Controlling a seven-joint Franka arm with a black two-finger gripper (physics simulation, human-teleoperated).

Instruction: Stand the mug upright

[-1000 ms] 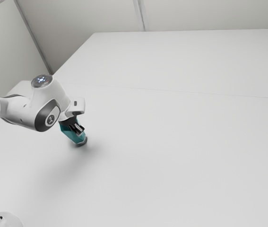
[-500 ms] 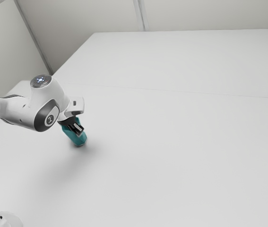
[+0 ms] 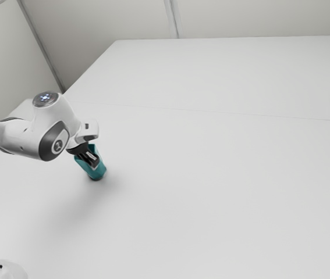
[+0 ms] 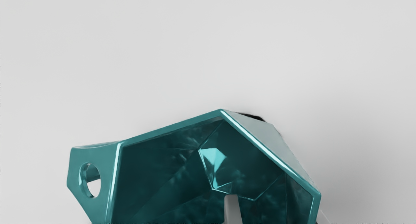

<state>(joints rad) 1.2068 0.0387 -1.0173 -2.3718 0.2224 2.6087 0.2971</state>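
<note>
Mug (image 3: pixel 97 172) was on the exterior view's left, tilted: base low, mouth up toward the gripper (image 3: pixel 92 163). Not upright. Part of the gripper reached inside the mouth, per the wrist view; handle (image 4: pixel 74 172) stuck out to one side. Couldn't tell how far open the pincer was or whether it had a real hold on the mug; the near wall hid the contact.

Risks, my read:
- Weak or one-sided contact: mug could have slipped or rolled back onto its side.
- Mug let go at that lean: could have toppled, since the base didn't look flat.
- Too much turn: could have tipped past vertical.
- Pulling out crooked: the part inside could have snagged the rim (image 4: pixel 172 127) and dragged the mug over.
- Slick faceted walls: could have twisted in the grip, handle swinging round.

Table (image 3: pixel 211 192) was plain, matte white, with a thin seam (image 3: pixel 211 111) across it and a soft shadow by the mug. Room: pale walls (image 3: pixel 112 20), grey strip (image 3: pixel 173 17) at the back. White rounded part (image 3: pixel 4 271) sat at the near corner, well apart from the mug.
</note>
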